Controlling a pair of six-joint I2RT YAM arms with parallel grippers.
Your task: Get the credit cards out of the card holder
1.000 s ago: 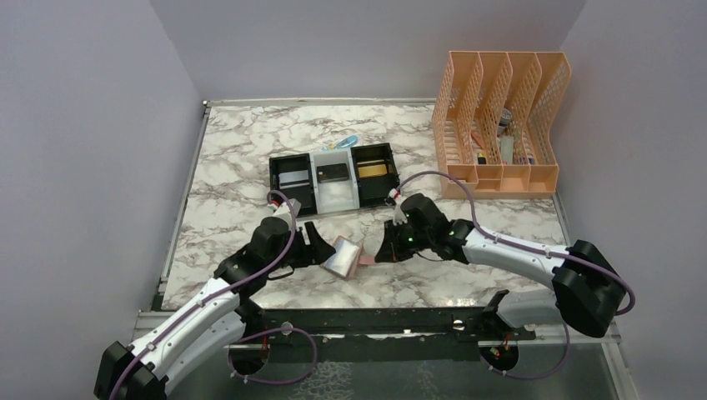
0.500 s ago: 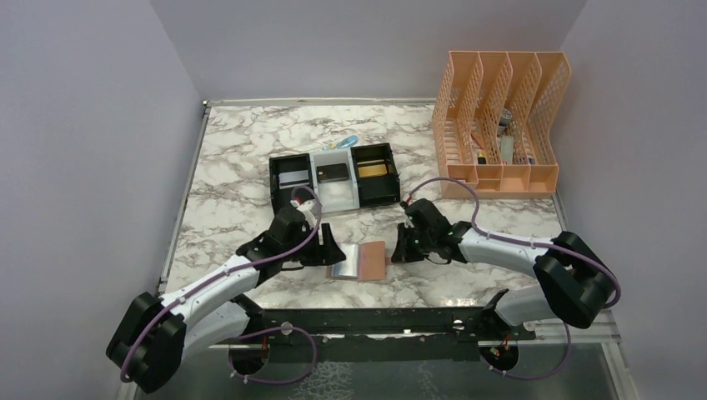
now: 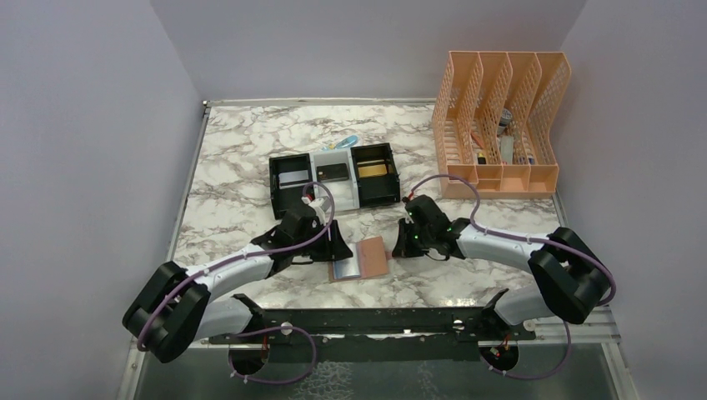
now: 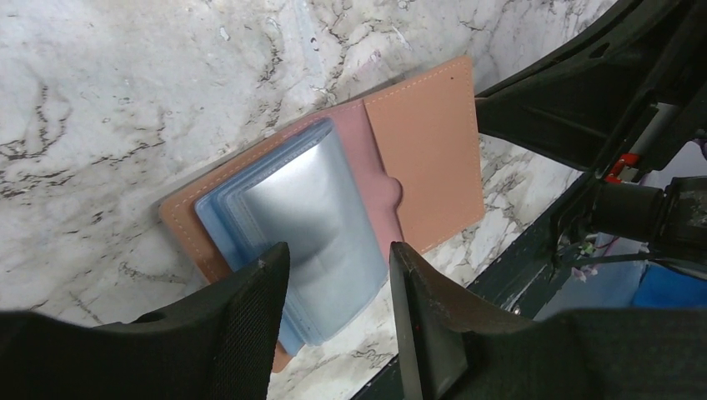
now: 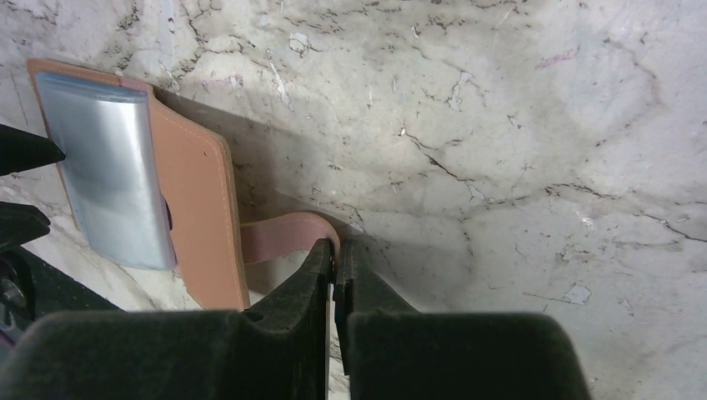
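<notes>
The tan card holder point(image 3: 373, 257) lies open and flat on the marble near the front edge. Its pale blue-grey pockets point(image 4: 310, 218) face up with a silvery sheen; I cannot tell whether a card is inside. My left gripper point(image 4: 338, 287) hangs open just over the pockets' near edge, a finger on either side. My right gripper point(image 5: 336, 250) is shut on the holder's snap tab point(image 5: 279, 236), to the right of the holder point(image 5: 196, 218). In the top view, credit cards lie in the tray: silvery point(image 3: 292, 178), dark point(image 3: 333, 172) and gold-orange point(image 3: 374, 171).
The black-and-white three-compartment tray point(image 3: 273, 182) stands behind the holder. A blue object point(image 3: 347, 142) lies beyond it. An orange file rack point(image 3: 500, 125) fills the back right. The black front rail point(image 3: 375, 321) runs close below the holder. Walls close in both sides.
The holder was held tilted between the grippers; it now lies open and flat. My left arm reached right over it and its jaws narrowed. The right gripper kept the tab and shifted slightly.
</notes>
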